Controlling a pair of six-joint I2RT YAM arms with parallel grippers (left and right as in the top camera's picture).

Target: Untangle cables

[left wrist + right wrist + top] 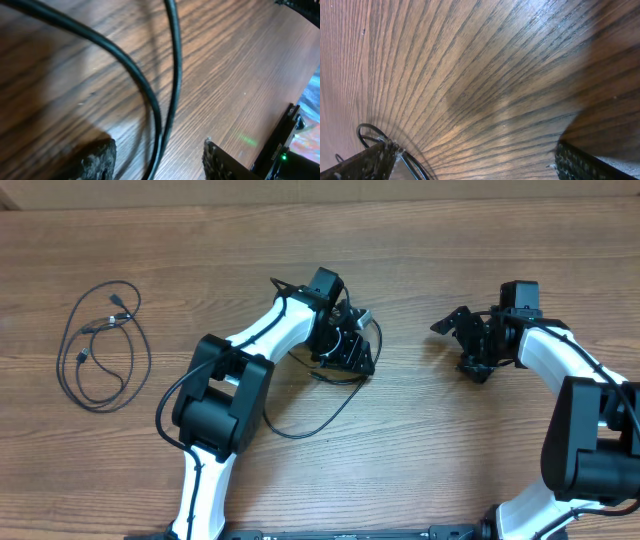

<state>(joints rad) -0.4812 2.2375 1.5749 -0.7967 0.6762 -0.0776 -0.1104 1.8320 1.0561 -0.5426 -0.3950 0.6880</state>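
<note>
A thin black cable [297,436] runs from under my left gripper [352,348] in a loose arc towards the table's front. In the left wrist view two strands of this cable [173,75] pass between the dark fingers [97,160]. My left gripper [157,146] is open, with a gap on either side of the strands. A second cable [112,318] lies coiled at the far left with its small plugs showing. My right gripper [462,345] stands wide open over bare wood to the right, and in its own view the right gripper [476,146] has nothing between its fingers.
The wood-grain table [430,460] fills the view. The left arm's white and black links [215,405] lie across the centre left, and the right arm [585,420] comes in along the right edge. A loop of cable [367,129] shows behind the right gripper's left finger.
</note>
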